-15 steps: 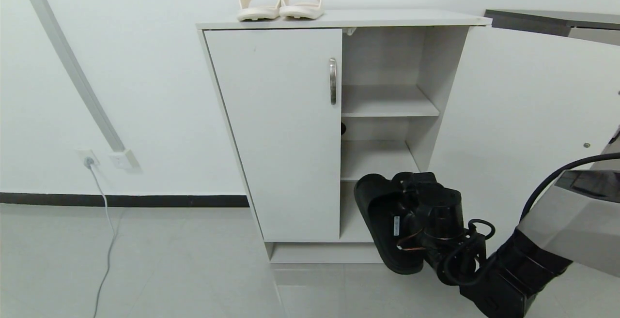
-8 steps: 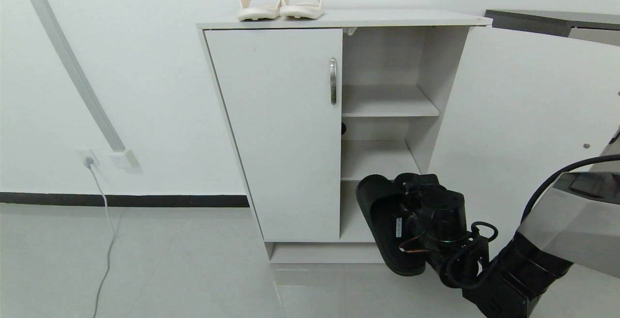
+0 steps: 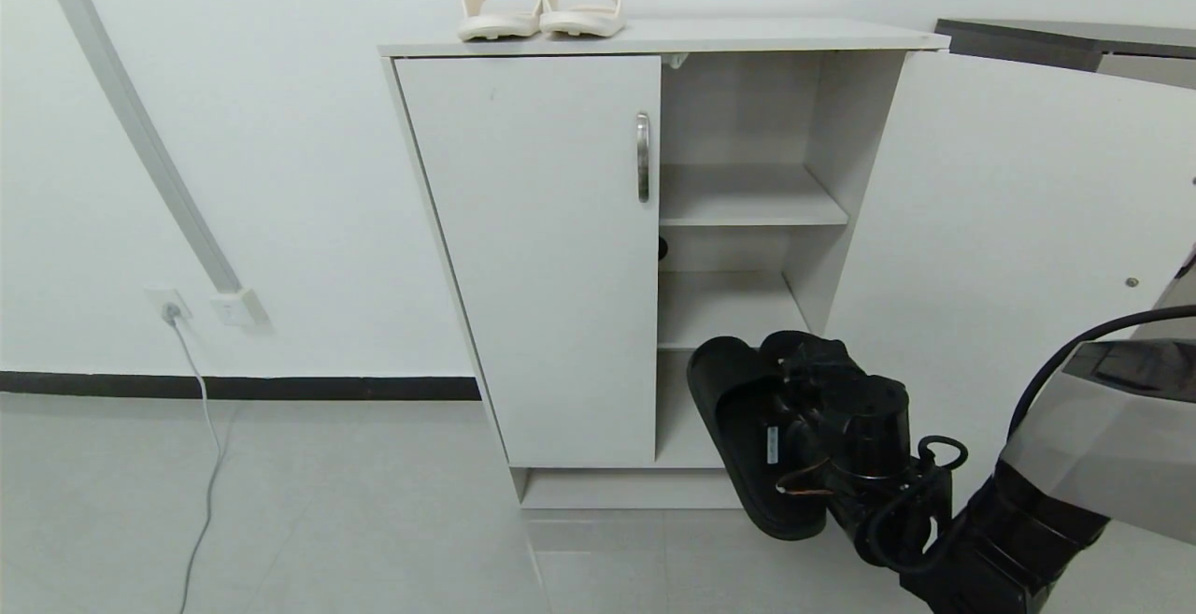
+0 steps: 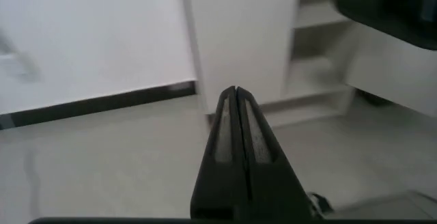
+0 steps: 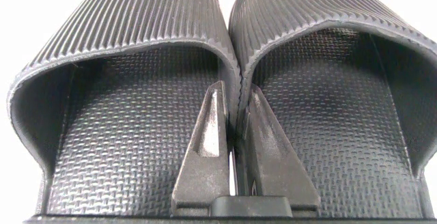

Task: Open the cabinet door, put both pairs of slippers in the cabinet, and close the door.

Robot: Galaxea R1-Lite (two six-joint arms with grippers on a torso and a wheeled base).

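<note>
Head view placed the scene: the white cabinet stood against the wall with its left door closed and its right door swung wide, baring an upper shelf and a middle shelf. The beige slippers sat side by side on the cabinet's top, near its left end. The black slippers hung tilted on edge at the end of the right arm, low before the bottom compartment, under the middle shelf; whether their front ends had crossed the cabinet's front edge could not be told. The right wrist view supplied the grip itself, which the arm's dark wrist covered from the head camera: the right pincer was clenched on the two touching inner straps of the pair, one finger inside each slipper, with the ribbed straps arching above it. The left wrist view gave the other arm: the left pincer had its fingers pressed flat together, grasping nothing, hanging over the pale floor and facing the cabinet's closed door, well apart from it.
</note>
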